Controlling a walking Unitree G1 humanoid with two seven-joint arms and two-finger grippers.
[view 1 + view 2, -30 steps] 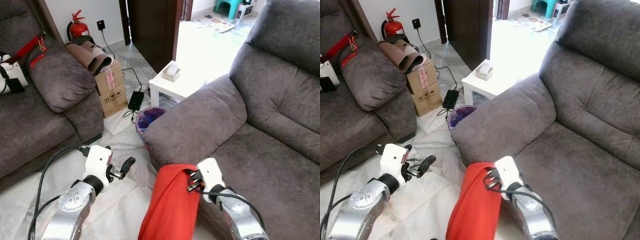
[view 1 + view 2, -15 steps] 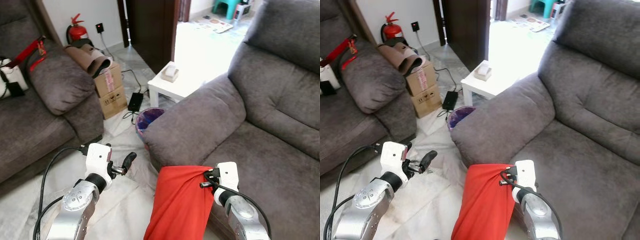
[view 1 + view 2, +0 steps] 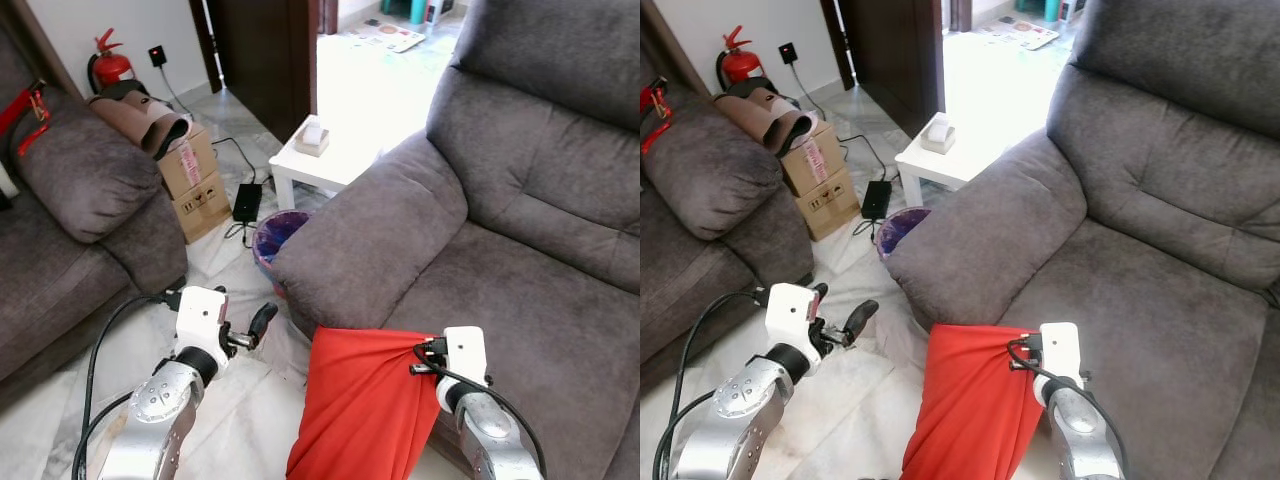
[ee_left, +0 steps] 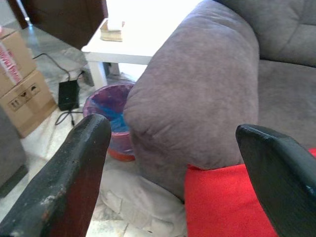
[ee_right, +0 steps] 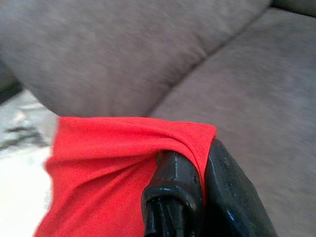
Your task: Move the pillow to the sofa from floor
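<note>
As right gripper [image 5: 190, 195] pinches pillow [image 3: 360, 400], sofa [image 3: 480, 260] now nearer

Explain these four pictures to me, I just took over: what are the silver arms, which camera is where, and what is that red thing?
The two wide pictures come from a stereo camera on a walking robot's head, looking down at its own silver arms. The other two come from cameras on its wrists. The right gripper is pinched shut on a corner of the red pillow, which hangs in front of the grey sofa, its top edge level with the seat front. The left gripper is open and holds nothing, out over the pale floor. Beside the sofa arm stand a purple bin and a small white table.
</note>
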